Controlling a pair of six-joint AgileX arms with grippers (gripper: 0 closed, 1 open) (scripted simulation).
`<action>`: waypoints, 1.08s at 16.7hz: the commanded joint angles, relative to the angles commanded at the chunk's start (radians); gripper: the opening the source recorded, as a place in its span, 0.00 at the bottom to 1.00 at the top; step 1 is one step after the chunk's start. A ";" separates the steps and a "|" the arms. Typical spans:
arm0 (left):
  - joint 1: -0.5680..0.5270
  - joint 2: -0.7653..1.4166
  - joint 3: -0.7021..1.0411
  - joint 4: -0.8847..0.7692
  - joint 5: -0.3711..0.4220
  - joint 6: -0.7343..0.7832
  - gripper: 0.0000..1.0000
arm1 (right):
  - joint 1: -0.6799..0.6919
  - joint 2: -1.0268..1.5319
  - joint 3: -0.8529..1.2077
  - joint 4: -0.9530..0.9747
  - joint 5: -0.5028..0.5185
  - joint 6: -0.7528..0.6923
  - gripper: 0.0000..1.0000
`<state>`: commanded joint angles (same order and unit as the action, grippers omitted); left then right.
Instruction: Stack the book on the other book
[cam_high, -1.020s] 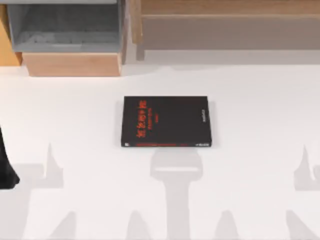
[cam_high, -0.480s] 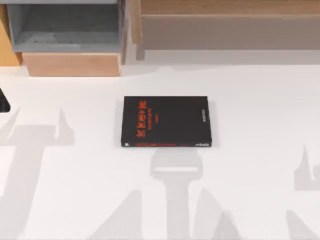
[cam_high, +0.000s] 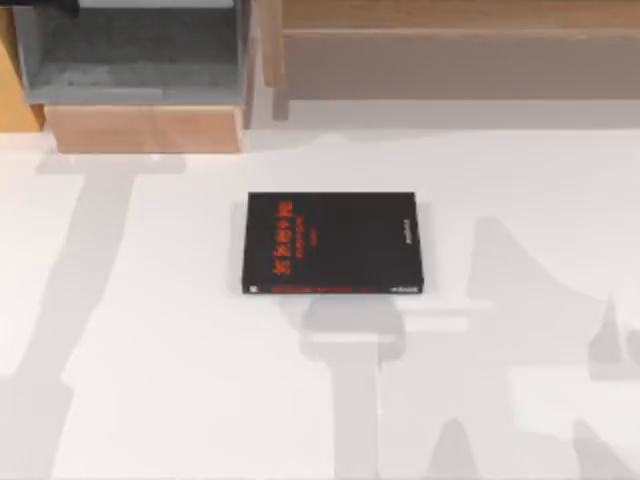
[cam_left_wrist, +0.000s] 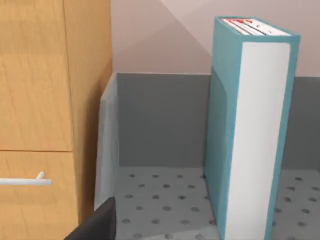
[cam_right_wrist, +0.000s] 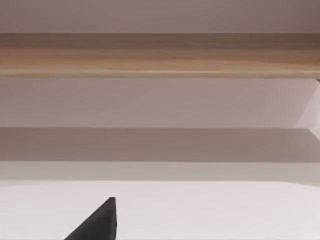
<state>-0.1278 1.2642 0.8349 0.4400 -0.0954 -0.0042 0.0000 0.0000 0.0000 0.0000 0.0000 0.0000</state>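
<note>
The other book (cam_high: 335, 243), black with red lettering, lies flat in the middle of the white table. The book (cam_left_wrist: 250, 135), teal with white page edges, stands upright inside a grey compartment (cam_left_wrist: 160, 125) in the left wrist view. A dark part of my left gripper (cam_left_wrist: 95, 225) sits low in front of that compartment, short of the book and not touching it. In the top view my left arm (cam_high: 40, 5) shows as a dark sliver at the far left edge, above the compartment (cam_high: 130, 50). A dark part of my right gripper (cam_right_wrist: 97, 222) hangs over bare table.
A wooden cabinet front with a white handle (cam_left_wrist: 22, 181) stands beside the grey compartment. A long wooden shelf (cam_high: 450, 40) runs along the back right. The white table (cam_high: 150, 350) spreads out around the black book.
My left arm has travelled from the near left edge of the table up to the far-left compartment. Its shadow moved with it. The black book has stayed put.
</note>
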 joint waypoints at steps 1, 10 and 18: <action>-0.007 0.080 0.052 0.027 -0.007 0.000 1.00 | 0.000 0.000 0.000 0.000 0.000 0.000 1.00; -0.054 0.587 0.378 0.197 -0.049 -0.002 1.00 | 0.000 0.000 0.000 0.000 0.000 0.000 1.00; -0.053 0.629 0.403 0.210 -0.052 -0.002 1.00 | 0.000 0.000 0.000 0.000 0.000 0.000 1.00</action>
<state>-0.1804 1.8934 1.2378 0.6503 -0.1471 -0.0061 0.0000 0.0000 0.0000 0.0000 0.0000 0.0000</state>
